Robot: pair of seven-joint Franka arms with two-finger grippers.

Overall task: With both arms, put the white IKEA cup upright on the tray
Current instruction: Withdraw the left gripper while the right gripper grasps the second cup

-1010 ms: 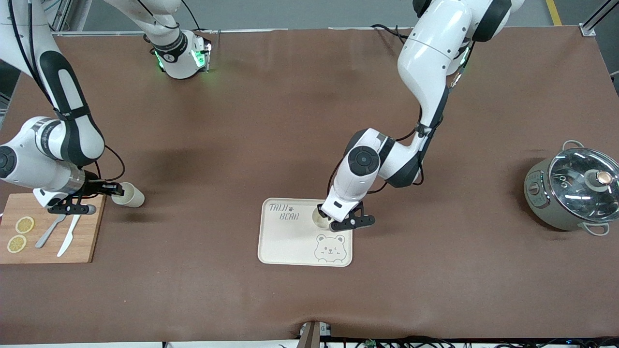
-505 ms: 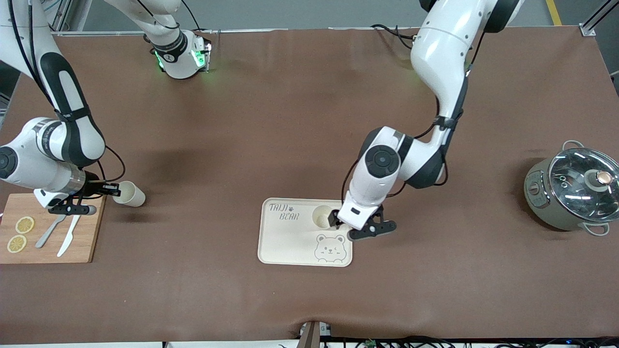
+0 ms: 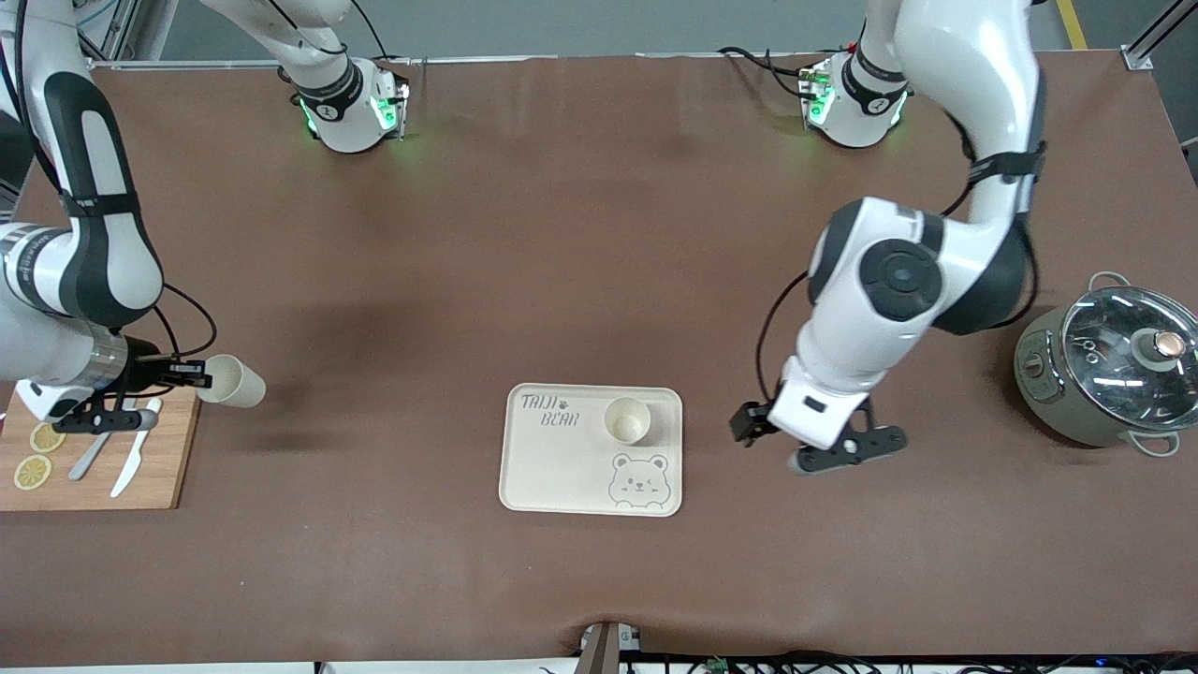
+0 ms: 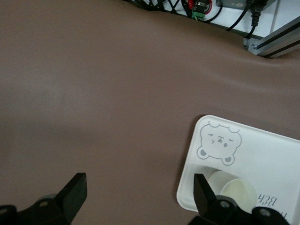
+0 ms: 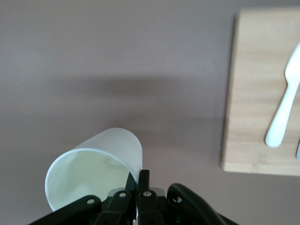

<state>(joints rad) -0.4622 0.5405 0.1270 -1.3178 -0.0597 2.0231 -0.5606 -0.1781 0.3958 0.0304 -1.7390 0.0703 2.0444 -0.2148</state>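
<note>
A white cup (image 3: 626, 418) stands upright on the cream bear tray (image 3: 562, 468), beside the "TAIJI BEAR" lettering. My left gripper (image 3: 763, 435) is open and empty over the bare table beside the tray, toward the left arm's end. Its wrist view shows the gripper (image 4: 138, 192) wide open, with the tray (image 4: 267, 150) and cup (image 4: 234, 187) past one finger (image 4: 202, 190). My right gripper (image 3: 192, 377) is shut on the rim of a second white cup (image 3: 234, 382). It holds that cup on its side well above the table. In its wrist view the gripper (image 5: 140, 180) pinches the cup (image 5: 103, 154) wall.
A wooden cutting board (image 3: 103, 468) with lemon slices (image 3: 39, 454), a white knife and a grey knife lies at the right arm's end. It also shows in the right wrist view (image 5: 253, 93). A grey pot with a glass lid (image 3: 1104, 365) stands at the left arm's end.
My left gripper let go of the cup on the tray and moved off toward the left arm's end. My right gripper shifted the second cup slightly toward the right arm's end.
</note>
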